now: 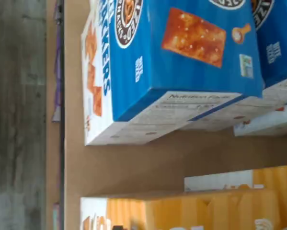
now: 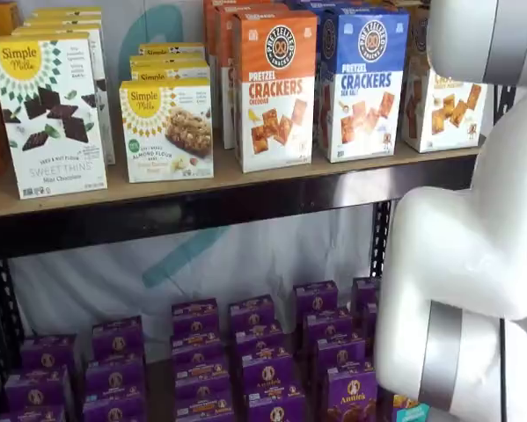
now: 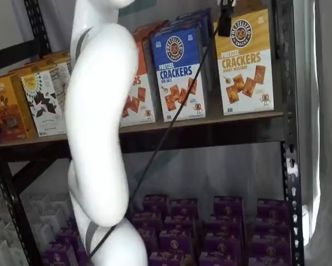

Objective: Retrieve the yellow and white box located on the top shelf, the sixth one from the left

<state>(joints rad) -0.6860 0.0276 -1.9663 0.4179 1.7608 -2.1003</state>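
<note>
The yellow and white box [image 3: 246, 61] stands upright at the right end of the top shelf [image 3: 210, 126]; its front shows square crackers. In a shelf view my arm hides part of the yellow and white box [image 2: 443, 105]. A black finger of my gripper [image 3: 225, 19] hangs from the upper edge at the box's top left corner, a cable trailing below it. Only this much of the gripper shows, so no gap can be judged. The wrist view looks down on the yellow carton's top [image 1: 205, 206] and a blue carton [image 1: 181, 48], with bare board [image 1: 133, 163] between them.
Blue [image 2: 362, 83] and orange [image 2: 276, 97] Pretzel Crackers cartons stand left of the target, then white Simple Mills boxes [image 2: 166, 132]. Purple boxes [image 2: 254, 352] fill the lower shelf. My white arm [image 2: 474, 246] fills the right foreground. A black upright [image 3: 290, 138] borders the shelf's right end.
</note>
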